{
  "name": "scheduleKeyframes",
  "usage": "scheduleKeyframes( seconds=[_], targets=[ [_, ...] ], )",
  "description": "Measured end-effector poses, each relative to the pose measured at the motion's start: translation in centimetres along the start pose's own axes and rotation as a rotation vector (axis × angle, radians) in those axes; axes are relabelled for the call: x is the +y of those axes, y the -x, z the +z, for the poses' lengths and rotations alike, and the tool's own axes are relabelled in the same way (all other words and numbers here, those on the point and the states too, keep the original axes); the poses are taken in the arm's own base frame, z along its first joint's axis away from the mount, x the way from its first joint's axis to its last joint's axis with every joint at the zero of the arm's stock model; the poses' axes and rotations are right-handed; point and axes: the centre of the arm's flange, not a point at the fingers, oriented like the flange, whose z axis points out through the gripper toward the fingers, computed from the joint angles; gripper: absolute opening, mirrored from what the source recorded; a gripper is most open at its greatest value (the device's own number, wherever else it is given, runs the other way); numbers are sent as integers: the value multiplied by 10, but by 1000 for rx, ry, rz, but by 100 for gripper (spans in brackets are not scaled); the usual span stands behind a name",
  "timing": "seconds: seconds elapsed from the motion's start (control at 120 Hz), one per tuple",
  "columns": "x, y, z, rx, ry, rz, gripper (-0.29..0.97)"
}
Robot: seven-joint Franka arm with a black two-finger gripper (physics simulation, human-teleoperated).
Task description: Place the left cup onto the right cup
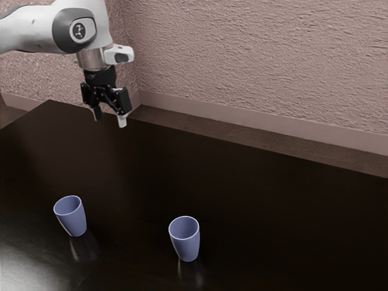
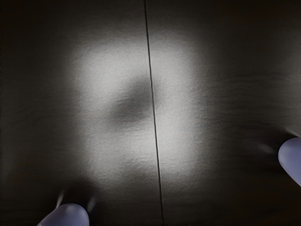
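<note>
Two lavender-blue cups stand upright on the dark table. The left cup point(image 1: 70, 215) is at the exterior view's lower left, and the right cup point(image 1: 184, 238) stands apart from it, nearer the front middle. My gripper point(image 1: 109, 119) hangs high above the table's back part, well away from both cups, open and holding nothing. In the wrist view a sliver of one cup point(image 2: 65, 215) and a sliver of the other cup point(image 2: 291, 159) show at the picture's edges, with bare table between them.
The dark glossy table point(image 1: 242, 194) stretches wide around the cups. A textured pink wall point(image 1: 273, 54) with a baseboard ledge runs behind the table. A thin seam point(image 2: 153, 113) crosses the tabletop under my hand.
</note>
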Motion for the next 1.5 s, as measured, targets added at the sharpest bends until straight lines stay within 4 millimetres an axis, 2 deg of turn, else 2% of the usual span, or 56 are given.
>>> scheduleKeyframes(
  seconds=[0.167,0.258,0.508,0.675,1.083,1.3,1.5],
  targets=[
    [-1,1,1,-4,1,7,68],
    [-1,1,7,-16,1,11,68],
    [2,4,65,-89,8,14,68],
    [7,13,88,-97,6,6,68],
    [17,51,103,-16,-12,-10,68],
    [4,75,102,35,-19,-49,68],
    [-12,91,118,22,-9,-88,68]
  ],
)
